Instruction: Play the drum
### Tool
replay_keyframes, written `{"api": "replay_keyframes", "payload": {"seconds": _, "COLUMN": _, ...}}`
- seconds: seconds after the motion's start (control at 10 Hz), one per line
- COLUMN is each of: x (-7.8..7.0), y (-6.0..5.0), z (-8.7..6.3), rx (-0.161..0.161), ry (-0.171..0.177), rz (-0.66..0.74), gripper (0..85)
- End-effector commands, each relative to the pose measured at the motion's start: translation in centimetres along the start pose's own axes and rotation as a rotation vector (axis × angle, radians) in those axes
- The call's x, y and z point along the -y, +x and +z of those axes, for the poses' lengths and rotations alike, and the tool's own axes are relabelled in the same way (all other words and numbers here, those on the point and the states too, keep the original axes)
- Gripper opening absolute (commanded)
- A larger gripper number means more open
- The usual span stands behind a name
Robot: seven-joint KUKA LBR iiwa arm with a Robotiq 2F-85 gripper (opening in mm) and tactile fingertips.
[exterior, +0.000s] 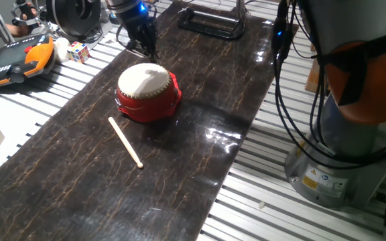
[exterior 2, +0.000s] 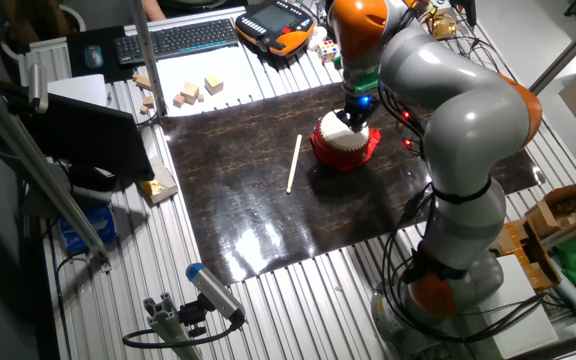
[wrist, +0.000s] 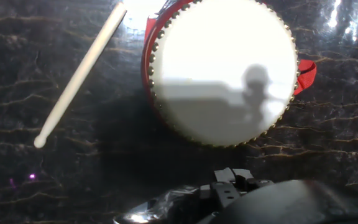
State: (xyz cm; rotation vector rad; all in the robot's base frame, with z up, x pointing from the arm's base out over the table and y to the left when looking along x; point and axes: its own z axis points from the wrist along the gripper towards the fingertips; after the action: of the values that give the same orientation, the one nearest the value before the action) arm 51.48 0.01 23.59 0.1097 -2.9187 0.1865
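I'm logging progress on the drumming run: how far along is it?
Done: the pincer has reached the drum, hanging over its far edge. In hand: nothing; the drumstick lies untouched on the dark mat beside it. Left: actually striking the white skin. The pincer is closed.

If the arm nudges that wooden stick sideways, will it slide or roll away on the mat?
The stick looks round, thin and straight, so a sideways nudge would likely roll it rather than slide it. The dark mat looks glossy, so little would slow it. It lies clear of the drum, so a push away from the drum probably meets nothing. It seems rigid and light.
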Motion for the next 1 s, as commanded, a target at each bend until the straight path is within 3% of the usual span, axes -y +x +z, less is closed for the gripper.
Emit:
{"api": "replay_keyframes", "payload": {"seconds": 0.0, "x": 0.0, "y": 0.0, "z": 0.0, "rx": 0.0, "ry": 0.0, "rz": 0.0, "gripper": 1.0}}
{"api": "replay_keyframes", "payload": {"seconds": 0.5, "x": -0.01, "y": 0.0, "z": 0.0, "rx": 0.009, "ry": 0.003, "rz": 0.064, "gripper": 0.7}}
{"api": "replay_keyframes", "payload": {"seconds": 0.6, "x": -0.01, "y": 0.0, "z": 0.0, "rx": 0.045, "ry": -0.044, "rz": 0.131, "gripper": 0.7}}
{"api": "replay_keyframes", "payload": {"seconds": 0.9, "x": -0.01, "y": 0.0, "z": 0.0, "rx": 0.039, "ry": -0.089, "rz": 0.218, "gripper": 0.7}}
